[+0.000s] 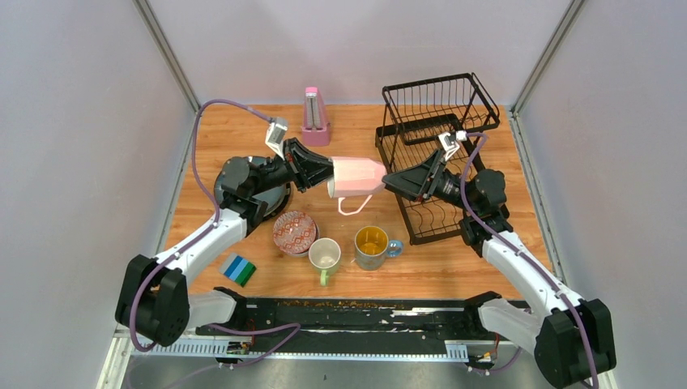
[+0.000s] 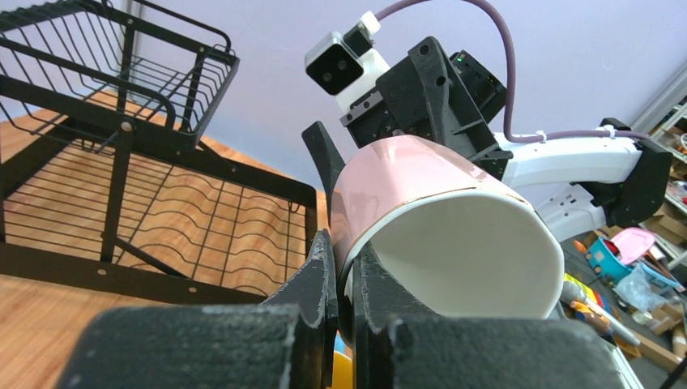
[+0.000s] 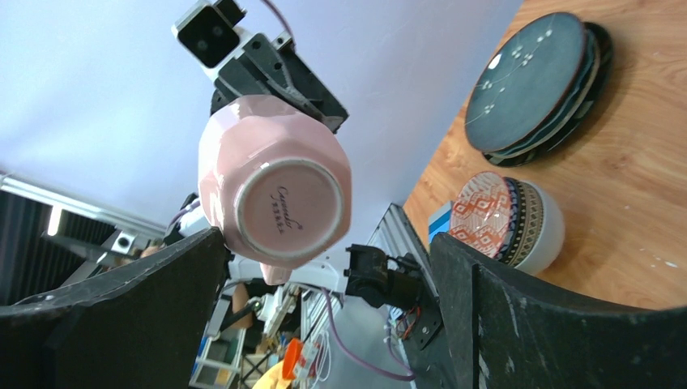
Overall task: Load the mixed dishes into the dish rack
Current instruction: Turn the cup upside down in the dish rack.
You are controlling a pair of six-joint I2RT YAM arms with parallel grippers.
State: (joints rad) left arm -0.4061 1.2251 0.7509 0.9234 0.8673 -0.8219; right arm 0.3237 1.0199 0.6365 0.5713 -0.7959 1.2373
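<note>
**Above mid-table: mug offered base-first to your open right pincer**

Nearest you, on the wood, the pale green mug (image 1: 325,255), the grey mug (image 1: 372,245) and the red-patterned bowl (image 1: 294,232) stand unloaded. Just beyond and above them, your left gripper (image 1: 327,176) pinches the pink-white mug (image 1: 357,176) by its rim. The mug is in the air, on its side, with its handle hanging down. Its long axis runs left to right, and its base points at your right gripper (image 1: 390,183). Those jaws stand fully spread, just beside the base and not touching it.

Farther back lies the dish rack (image 1: 428,219), on the right arm's side, so a handover looks like the step in hand.

Your right wrist view shows the base face-on, nearer one finger than the other, so centre it before closing. It also shows the stacked plates (image 3: 535,81), which the left arm covers from above. Only the left wrist view shows one finger inside the rim and one outside.
</note>
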